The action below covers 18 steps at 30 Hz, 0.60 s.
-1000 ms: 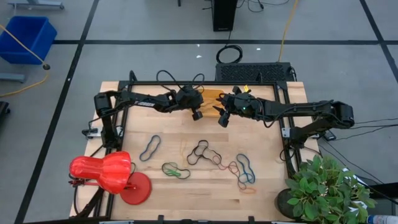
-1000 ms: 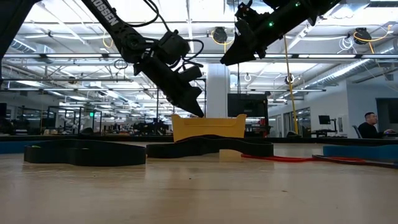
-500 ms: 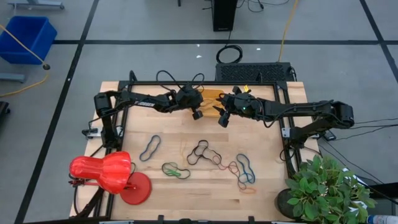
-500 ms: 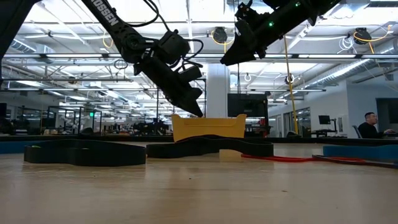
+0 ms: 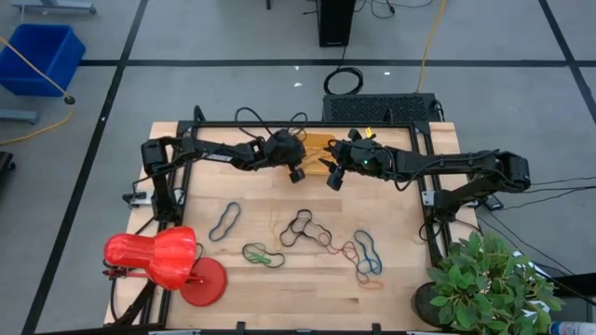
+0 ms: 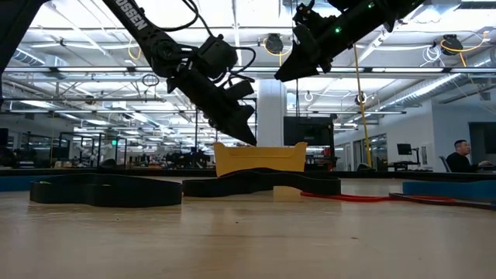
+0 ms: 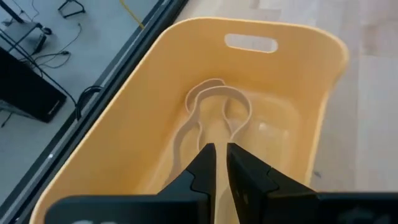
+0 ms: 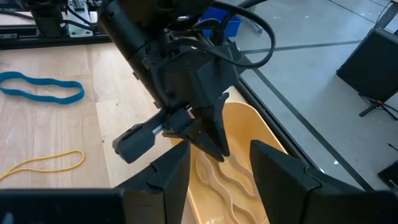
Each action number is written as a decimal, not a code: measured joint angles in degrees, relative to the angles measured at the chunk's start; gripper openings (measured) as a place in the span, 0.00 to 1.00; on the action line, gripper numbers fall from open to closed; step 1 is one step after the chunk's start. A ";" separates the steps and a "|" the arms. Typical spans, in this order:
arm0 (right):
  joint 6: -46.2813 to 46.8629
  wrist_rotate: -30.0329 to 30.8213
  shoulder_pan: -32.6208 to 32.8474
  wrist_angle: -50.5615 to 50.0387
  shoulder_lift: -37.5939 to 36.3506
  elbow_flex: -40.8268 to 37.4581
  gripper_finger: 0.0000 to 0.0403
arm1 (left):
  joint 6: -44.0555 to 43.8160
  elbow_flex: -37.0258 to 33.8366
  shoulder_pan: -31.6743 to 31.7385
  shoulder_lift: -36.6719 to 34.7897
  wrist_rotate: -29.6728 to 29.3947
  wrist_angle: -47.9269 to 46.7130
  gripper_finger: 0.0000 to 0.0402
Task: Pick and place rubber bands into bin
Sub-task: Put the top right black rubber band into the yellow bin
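Loose rubber bands: nearest us, well short of the bin, and spread across the wooden table. We count roughly eight.
Band colours: a dark loop, a green one, a black cluster, then red, blue and orange toward the plant side.
Band texture: thin, limp loops that lie flat in kinks and figure-eights. Several overlap, so we judge that a single pick may drag a neighbour.
Table: pale planks, matte, with a visible grain.
Left gripper: tilted down over the bin's open mouth. We cannot tell whether it is clamped or has let go. A tan band lies just beyond its tips, and its near end is hidden.
Right gripper: released, jaws spread, nothing between them. It hangs above the bin, higher than the left gripper.
Bin: at the far edge of the table, between the two grippers. It is smooth orange-yellow plastic, shallow, with rounded corners and a slot handle.
Done: at least one tan loop is inside the bin, on its floor.
Left: every loop on the table. We judge the task early, with most of it ahead.
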 joint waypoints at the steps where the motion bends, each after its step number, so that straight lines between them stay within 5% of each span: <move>1: 0.00 0.00 0.00 0.02 0.00 0.00 0.40 | 0.33 0.00 -0.07 0.00 -0.02 0.00 0.12; 9: 0.00 0.00 0.00 0.00 0.00 0.00 0.40 | 3.00 -0.04 -1.23 -0.54 -2.78 -0.21 0.15; 18: 3.93 -0.21 0.14 0.65 0.00 0.01 0.40 | -1.25 -0.06 -3.05 -6.51 -5.33 -5.46 0.48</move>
